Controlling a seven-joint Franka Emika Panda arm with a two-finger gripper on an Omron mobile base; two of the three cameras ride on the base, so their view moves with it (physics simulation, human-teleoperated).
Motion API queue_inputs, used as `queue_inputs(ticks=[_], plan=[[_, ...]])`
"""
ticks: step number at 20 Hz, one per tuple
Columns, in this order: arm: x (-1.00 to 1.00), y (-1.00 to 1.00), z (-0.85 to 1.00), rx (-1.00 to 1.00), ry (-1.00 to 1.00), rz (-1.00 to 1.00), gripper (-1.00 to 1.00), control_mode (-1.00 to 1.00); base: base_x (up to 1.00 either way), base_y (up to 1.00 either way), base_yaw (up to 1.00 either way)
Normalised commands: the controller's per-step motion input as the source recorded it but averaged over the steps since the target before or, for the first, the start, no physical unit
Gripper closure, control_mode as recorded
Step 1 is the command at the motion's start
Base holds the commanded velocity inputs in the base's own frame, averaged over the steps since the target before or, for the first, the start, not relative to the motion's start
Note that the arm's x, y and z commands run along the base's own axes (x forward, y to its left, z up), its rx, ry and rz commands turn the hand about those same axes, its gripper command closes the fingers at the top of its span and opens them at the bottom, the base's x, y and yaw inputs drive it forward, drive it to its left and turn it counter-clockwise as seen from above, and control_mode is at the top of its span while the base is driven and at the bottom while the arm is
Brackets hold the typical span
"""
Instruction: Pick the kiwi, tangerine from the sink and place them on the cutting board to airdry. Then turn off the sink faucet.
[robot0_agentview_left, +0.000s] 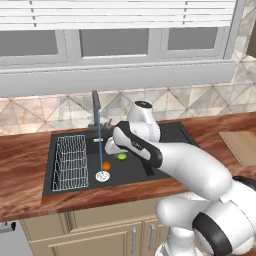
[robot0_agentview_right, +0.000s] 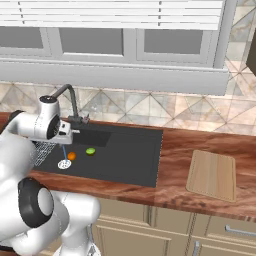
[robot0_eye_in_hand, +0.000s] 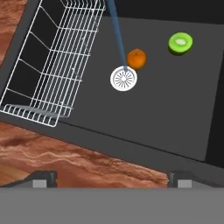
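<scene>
We see no readable writing. Our gripper (robot0_eye_in_hand: 111, 177) hangs released over the sink (robot0_eye_in_hand: 175, 122), tangerine (robot0_eye_in_hand: 137, 59) beside drain (robot0_eye_in_hand: 124, 78), kiwi (robot0_eye_in_hand: 180, 43) near.

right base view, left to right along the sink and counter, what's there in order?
drain → tangerine → kiwi → bare sink floor → cutting board on the counter.

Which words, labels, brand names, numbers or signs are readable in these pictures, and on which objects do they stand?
None: no readable text anywhere.
The cutting board, the sink, the sink faucet, the kiwi and the tangerine all carry no lettering.
</scene>
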Motion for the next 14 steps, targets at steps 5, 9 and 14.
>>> queue_inputs(ticks=[5,9,14], plan=[[0.41,0.0,-0.04,0.01,0.03,-0.1,-1.0,-1.0,0.0,0.0,0.0],[0.38,0.0,-0.1,0.0,0.03,-0.1,-1.0,-1.0,0.0,0.0,0.0],[0.29,0.0,-0.34,0.0,0.01,-0.07,-1.0,-1.0,0.0,0.0,0.0]])
